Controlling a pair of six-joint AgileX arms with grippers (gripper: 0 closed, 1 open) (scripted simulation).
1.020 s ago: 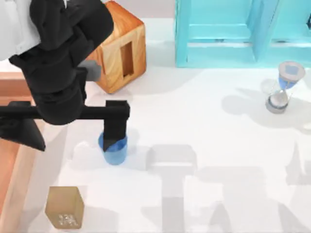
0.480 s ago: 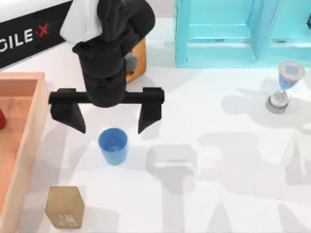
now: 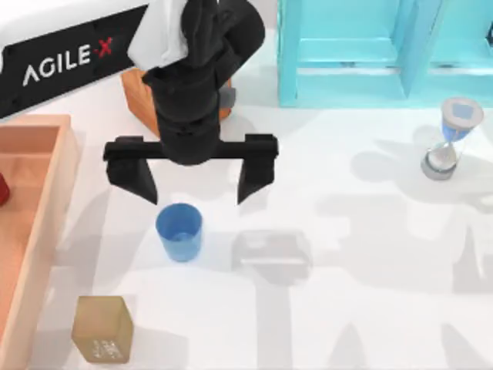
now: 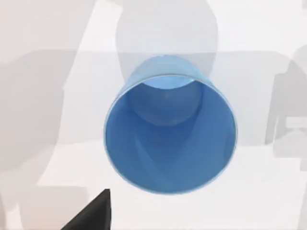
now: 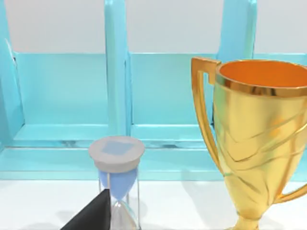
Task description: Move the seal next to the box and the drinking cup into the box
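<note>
My left gripper hangs spread wide just at twelve o'clock of the drinking cup, grasping nothing. I judge that spread is meant to straddle the cup, which stands upright on the white table, apart from the box at its nine o'clock. The seal sits at seven o'clock, beside the box wall. Behind stand a turquoise cabinet, a wooden cube and an hourglass. For my right gripper, I cannot tell.

The left gripper has moved right from the box side toward the drinking cup, its fingers already spread wide.
</note>
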